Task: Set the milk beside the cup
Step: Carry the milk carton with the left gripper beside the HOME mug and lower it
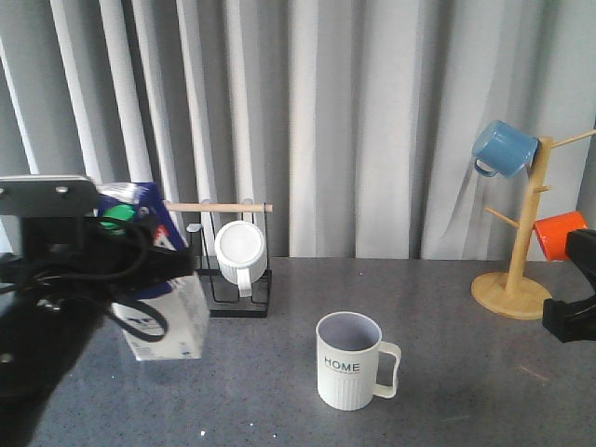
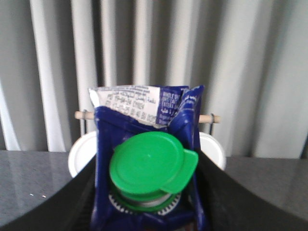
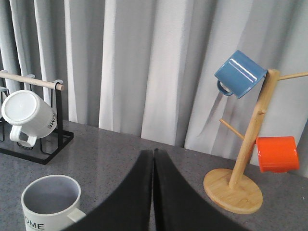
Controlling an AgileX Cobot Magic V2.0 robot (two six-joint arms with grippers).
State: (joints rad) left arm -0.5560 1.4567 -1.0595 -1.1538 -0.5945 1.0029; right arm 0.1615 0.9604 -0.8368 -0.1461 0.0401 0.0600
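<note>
The milk (image 1: 172,321), a blue-and-white carton with a green cap, is at the left of the table, left of the cup and well apart from it. My left gripper (image 1: 140,253) is shut on its upper part. In the left wrist view the carton (image 2: 144,120) with its green cap (image 2: 149,166) sits between my black fingers (image 2: 79,197). I cannot tell whether its base touches the table. The cup (image 1: 346,363), a cream ribbed mug lettered "HOME", stands upright near the front centre with its handle to the right; it also shows in the right wrist view (image 3: 50,204). My right gripper (image 3: 153,156) is shut and empty, at the far right (image 1: 570,317).
A black wire rack (image 1: 242,298) with a wooden rod holds a white mug (image 1: 240,251) just behind the milk. A wooden mug tree (image 1: 512,289) at the back right carries a blue mug (image 1: 503,149) and an orange mug (image 1: 559,233). Grey curtains hang behind the table.
</note>
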